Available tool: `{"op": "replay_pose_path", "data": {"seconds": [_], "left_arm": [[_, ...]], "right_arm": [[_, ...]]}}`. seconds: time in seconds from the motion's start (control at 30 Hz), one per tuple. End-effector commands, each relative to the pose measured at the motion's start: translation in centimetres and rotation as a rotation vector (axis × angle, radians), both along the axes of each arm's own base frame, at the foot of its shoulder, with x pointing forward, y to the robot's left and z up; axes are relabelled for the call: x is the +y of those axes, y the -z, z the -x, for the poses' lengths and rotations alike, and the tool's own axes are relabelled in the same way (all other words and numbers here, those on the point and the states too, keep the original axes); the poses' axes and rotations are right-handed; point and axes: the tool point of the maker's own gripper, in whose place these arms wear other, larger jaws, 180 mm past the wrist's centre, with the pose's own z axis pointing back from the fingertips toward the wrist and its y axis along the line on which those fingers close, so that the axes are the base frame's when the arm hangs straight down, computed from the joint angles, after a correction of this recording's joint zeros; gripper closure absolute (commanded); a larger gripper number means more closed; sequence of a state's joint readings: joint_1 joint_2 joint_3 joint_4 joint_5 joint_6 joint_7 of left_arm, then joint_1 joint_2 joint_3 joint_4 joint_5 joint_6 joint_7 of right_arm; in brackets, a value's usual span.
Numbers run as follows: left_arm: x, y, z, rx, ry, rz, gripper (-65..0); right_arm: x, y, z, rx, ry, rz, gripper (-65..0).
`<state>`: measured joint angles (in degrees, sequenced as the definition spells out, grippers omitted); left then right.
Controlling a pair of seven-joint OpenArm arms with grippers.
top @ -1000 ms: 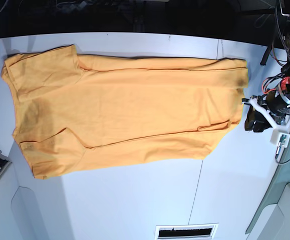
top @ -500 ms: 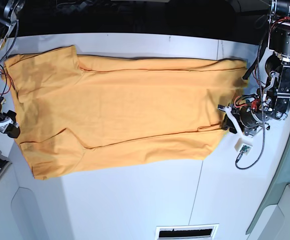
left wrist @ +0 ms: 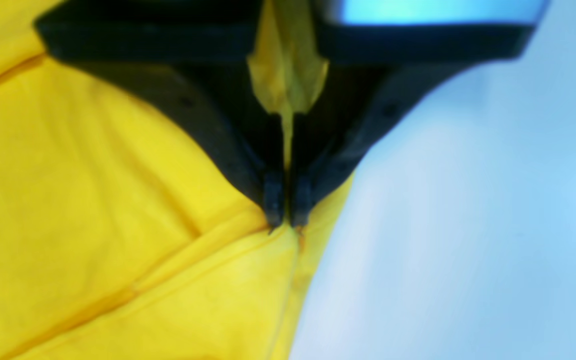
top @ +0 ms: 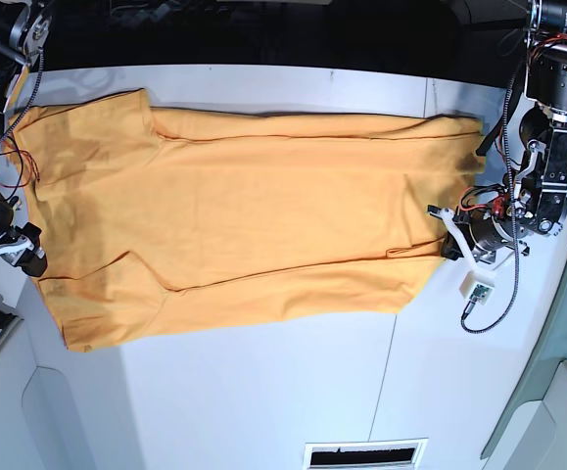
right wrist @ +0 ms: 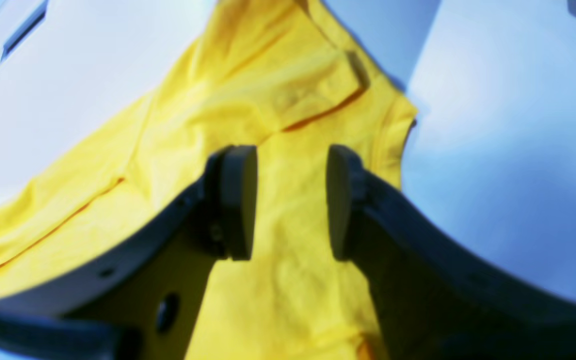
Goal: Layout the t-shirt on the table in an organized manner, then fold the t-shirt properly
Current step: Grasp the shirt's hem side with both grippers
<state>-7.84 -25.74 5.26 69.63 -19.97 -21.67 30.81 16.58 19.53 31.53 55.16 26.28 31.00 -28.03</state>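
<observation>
Up close only: left gripper (left wrist: 282, 220) pinched on the t-shirt (top: 244, 220) hem, right gripper (right wrist: 290, 200) parted above cloth.

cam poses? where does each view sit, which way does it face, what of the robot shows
Base: overhead, looking down at the table with the t-shirt spread across it; both arms at the side edges, left gripper on the right side, right gripper on the left side.
Left wrist: on the left arm, looking along its jaws, which are shut on the t-shirt's edge.
Right wrist: on the right arm, looking down past open jaws at the t-shirt.
Shared: every view shows the t-shirt on the table.
</observation>
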Motion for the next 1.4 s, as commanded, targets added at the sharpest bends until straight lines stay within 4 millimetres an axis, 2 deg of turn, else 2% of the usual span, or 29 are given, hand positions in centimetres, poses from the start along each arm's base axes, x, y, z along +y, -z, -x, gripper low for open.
{"op": "replay_pose_path", "data": {"seconds": [0.0, 0.27, 0.47, 0.7, 0.87, 0.93, 1.2, 1.27, 1.37], "left_arm": [[0.4, -1.7, -1.4, -0.056, 0.000, -0.002, 0.0], [0.0, -3.6, -2.3, -0.105, 0.029, -0.012, 0.0], [0.3, -4.4, -2.5, -0.123, 0.037, -0.025, 0.0], [0.3, -4.4, -2.5, -0.120, 0.036, -0.023, 0.0], [0.4, -3.9, -2.0, -0.087, 0.041, -0.030, 0.0], [-0.2, -3.7, -1.7, -0.078, 0.080, -0.022, 0.0], [-0.4, -2.6, -0.2, -0.046, 0.099, -0.019, 0.0], [-0.2, -2.5, -0.1, -0.043, 0.100, -0.023, 0.0], [-0.1, -2.6, -0.1, -0.044, 0.099, -0.024, 0.0]], "right_arm": [[-1.3, -2.1, -1.6, -0.066, 0.026, 0.019, -23.2], [-2.9, -1.5, -4.2, -0.098, 0.121, 0.049, -23.2], [-3.0, 0.4, -4.4, -0.052, 0.160, 0.038, -23.2], [-2.4, 3.1, -2.7, 0.020, 0.152, 0.026, -23.2], [-2.2, 5.3, 0.0, 0.070, 0.147, 0.020, -23.1], [-2.2, 5.8, 1.0, 0.074, 0.151, 0.004, -23.1], [-2.6, 5.3, 4.7, 0.029, 0.127, 0.010, -23.1], [-2.8, 4.4, 4.8, -0.001, 0.129, 0.014, -23.1], [-2.9, 2.6, 3.9, -0.059, 0.130, 0.018, -23.1]]}}
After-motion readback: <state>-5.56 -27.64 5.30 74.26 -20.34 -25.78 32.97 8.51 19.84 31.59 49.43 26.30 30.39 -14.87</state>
